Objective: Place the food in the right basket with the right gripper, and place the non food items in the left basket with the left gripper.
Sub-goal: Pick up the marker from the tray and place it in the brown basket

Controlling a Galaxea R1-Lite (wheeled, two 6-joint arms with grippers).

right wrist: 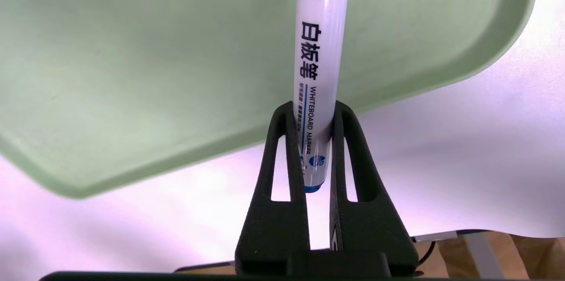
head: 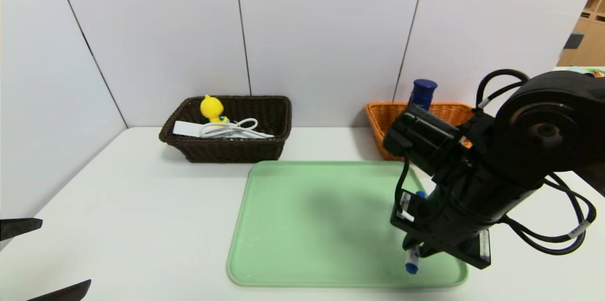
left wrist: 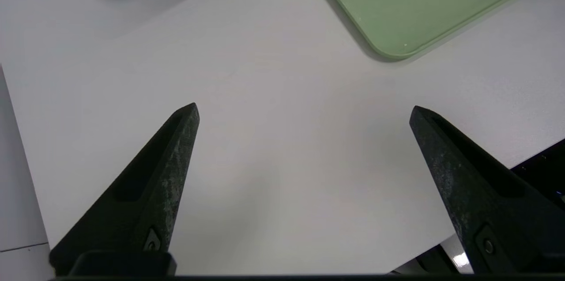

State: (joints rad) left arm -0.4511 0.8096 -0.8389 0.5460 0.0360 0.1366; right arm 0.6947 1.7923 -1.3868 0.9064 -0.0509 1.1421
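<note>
My right gripper (right wrist: 312, 109) is shut on the white marker (right wrist: 320, 51), gripping it near its blue end. In the head view the marker (head: 411, 261) pokes out under the right gripper (head: 416, 250) at the front right of the green tray (head: 307, 225). The food can (head: 422, 94) with its dark blue cap stands in the orange right basket (head: 385, 119). The dark left basket (head: 227, 150) holds the yellow duck (head: 211, 108) and the white power strip (head: 186, 128) with its cord. My left gripper (left wrist: 304, 109) hangs open over bare table at the front left, holding nothing.
The right arm's bulky wrist and cables (head: 543, 150) cover the tray's right side and part of the orange basket. White wall panels stand close behind both baskets. A corner of the tray (left wrist: 419, 3) shows in the left wrist view.
</note>
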